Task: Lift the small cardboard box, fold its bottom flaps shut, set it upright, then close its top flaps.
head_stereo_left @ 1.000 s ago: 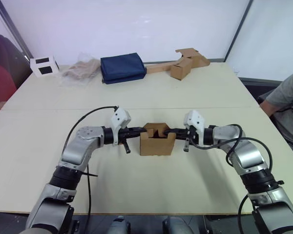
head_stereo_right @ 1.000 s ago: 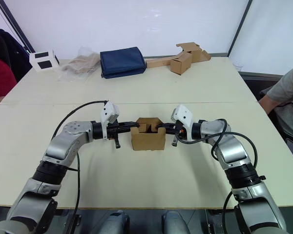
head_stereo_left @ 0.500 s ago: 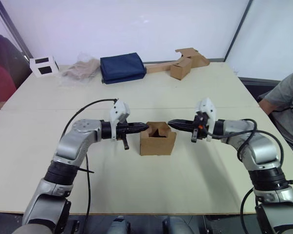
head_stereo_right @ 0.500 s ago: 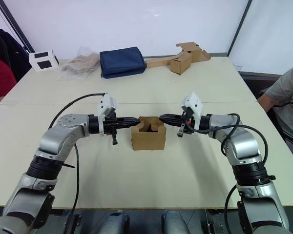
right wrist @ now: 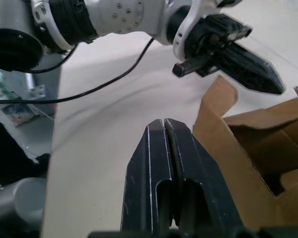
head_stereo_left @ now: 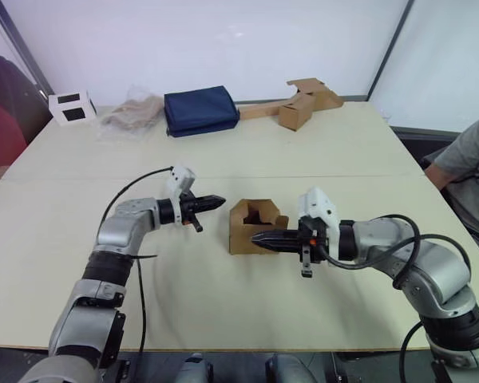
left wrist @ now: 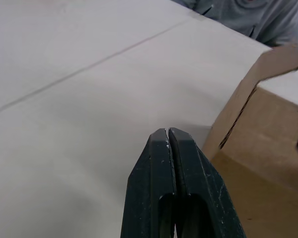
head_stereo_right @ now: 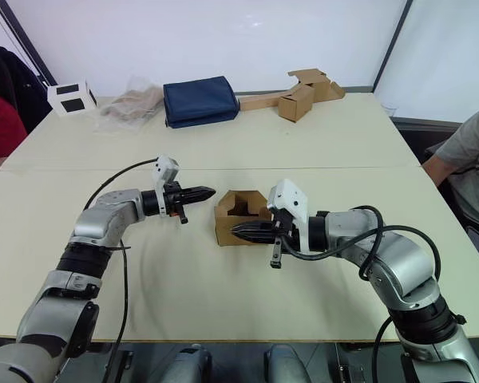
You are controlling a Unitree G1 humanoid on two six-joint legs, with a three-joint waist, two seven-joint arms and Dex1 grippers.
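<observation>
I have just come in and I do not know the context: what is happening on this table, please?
A two-armed robot is working on a small cardboard box that sits upright on the table, top flaps open. Neither gripper holds it. The left gripper, shut, hovers beside it; the right gripper, shut, points at its front.

The small cardboard box (head_stereo_right: 241, 217) sits open-topped on the surface (head_stereo_right: 223, 295). The left gripper (head_stereo_right: 210, 191) points at it; the right gripper (head_stereo_right: 236, 231) crosses its front, fingers together.

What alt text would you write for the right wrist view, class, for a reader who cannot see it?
The right gripper, fingers shut, points beside the open small cardboard box on the pale table. Beyond it, the left gripper hovers, also shut.
</observation>
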